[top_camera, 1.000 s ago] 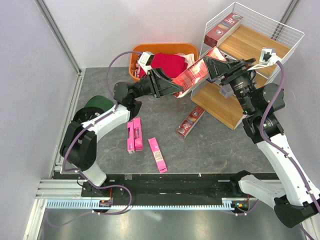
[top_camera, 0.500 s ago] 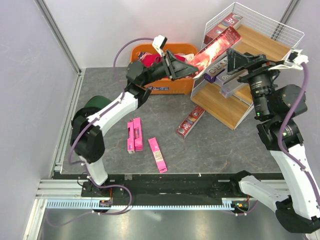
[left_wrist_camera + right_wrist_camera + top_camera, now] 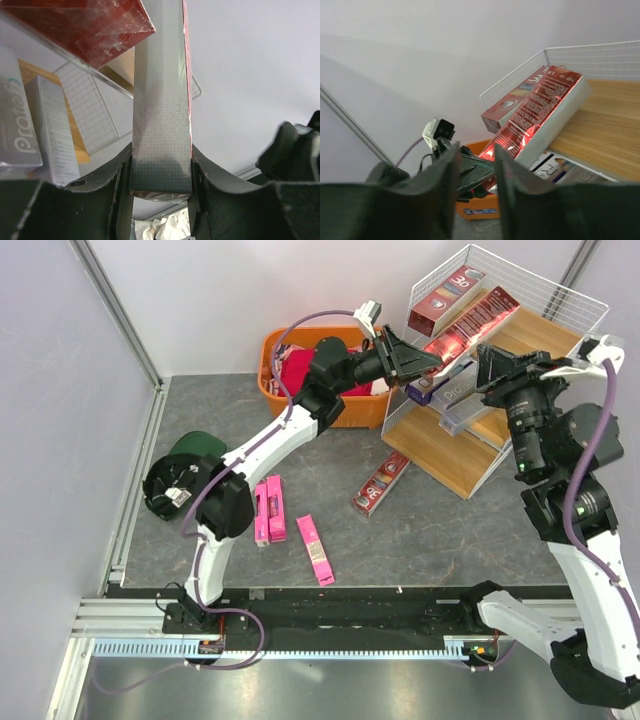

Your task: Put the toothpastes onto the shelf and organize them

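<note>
My left gripper (image 3: 418, 352) (image 3: 161, 160) is shut on the near end of a dark red toothpaste box (image 3: 470, 322) (image 3: 162, 100) (image 3: 540, 110). The box's far end lies on the top board of the white wire shelf (image 3: 440, 450) (image 3: 600, 125), beside another dark red box (image 3: 448, 295) (image 3: 512, 102). Silver-white boxes (image 3: 450, 390) (image 3: 20, 135) rest on the middle board. My right gripper (image 3: 487, 362) (image 3: 476, 155) hovers just right of the left one with its jaws a little apart, holding nothing. On the floor lie a pair of pink boxes (image 3: 268, 510), a single pink box (image 3: 315, 550) and a dark red box (image 3: 380, 483).
An orange basket (image 3: 350, 410) with red clothes (image 3: 300, 365) stands left of the shelf, under my stretched left arm. A dark green round object (image 3: 190, 450) sits at the left by the wall. Grey walls close in both sides.
My left arm has swung the dark red box up and to the right onto the shelf's top board. My right gripper's jaws have narrowed and it has drawn back slightly.
</note>
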You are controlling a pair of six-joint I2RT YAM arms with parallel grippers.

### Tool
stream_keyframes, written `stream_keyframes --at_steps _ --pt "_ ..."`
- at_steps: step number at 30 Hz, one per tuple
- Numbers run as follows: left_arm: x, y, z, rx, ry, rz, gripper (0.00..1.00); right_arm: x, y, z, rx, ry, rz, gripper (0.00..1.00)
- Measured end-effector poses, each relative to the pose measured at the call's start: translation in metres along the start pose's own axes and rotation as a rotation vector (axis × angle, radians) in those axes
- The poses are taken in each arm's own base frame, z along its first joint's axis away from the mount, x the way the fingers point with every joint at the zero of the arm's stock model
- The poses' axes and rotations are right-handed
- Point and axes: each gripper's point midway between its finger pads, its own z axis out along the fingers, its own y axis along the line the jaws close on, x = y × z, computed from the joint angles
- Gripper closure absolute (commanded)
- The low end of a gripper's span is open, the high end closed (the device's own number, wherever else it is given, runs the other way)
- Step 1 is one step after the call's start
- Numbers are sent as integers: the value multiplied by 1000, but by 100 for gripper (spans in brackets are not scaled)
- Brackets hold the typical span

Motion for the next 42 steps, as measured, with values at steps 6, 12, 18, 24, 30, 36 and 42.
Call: stream_keyframes --at_steps 6,12,18,24,30,36,42 --pt "-3 1 19 14 -23 -8 77 36 -3 19 18 111 -50 99" --pt "-7 15 27 -17 -69 -50 69 67 -11 26 38 199 -92 100" --pt "-17 13 33 -13 -120 -65 48 83 -14 35 48 240 -125 100" --pt "-22 3 38 17 -148 -72 16 102 -20 42 65 286 -157 100" --pt "-20 -7 40 44 -148 -66 9 106 -26 46 91 289 -173 100" --pt "-16 -9 42 47 -141 -68 7 113 -29 57 107 281 -175 100" --pt "-15 -10 42 49 -140 -68 4 140 -42 75 144 320 -195 100"
